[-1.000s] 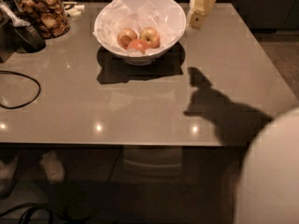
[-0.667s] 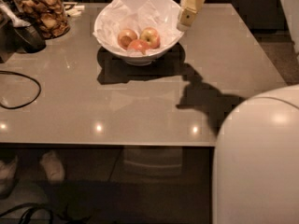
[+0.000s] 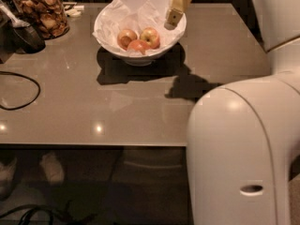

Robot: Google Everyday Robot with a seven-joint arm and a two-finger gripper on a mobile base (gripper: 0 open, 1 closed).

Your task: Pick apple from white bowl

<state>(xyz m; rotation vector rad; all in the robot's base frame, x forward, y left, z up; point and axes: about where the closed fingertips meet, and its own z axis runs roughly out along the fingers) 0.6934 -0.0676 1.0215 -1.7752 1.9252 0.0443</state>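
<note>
Camera view gives you the white bowl (image 3: pixel 139 60) at the far side of the grey table (image 3: pixel 117 111), lined with crumpled white paper (image 3: pixel 112 18). The apple (image 3: pixel 138 46), the reddest of the three, lies at 6 o'clock in the cluster, touching the two paler apples (image 3: pixel 126 36) behind it. Your gripper (image 3: pixel 172 19) hangs over the bowl's rim at about 2 o'clock, above and apart from the fruit; it is wide open, and it holds nothing you can see. A glass jar of brown snacks (image 3: pixel 44 11) stands at the bowl's 10 o'clock. A black cable (image 3: pixel 21 104) loops at 8 o'clock. The robot's pale arm casing (image 3: pixel 234 149) fills your 4 o'clock corner.
</note>
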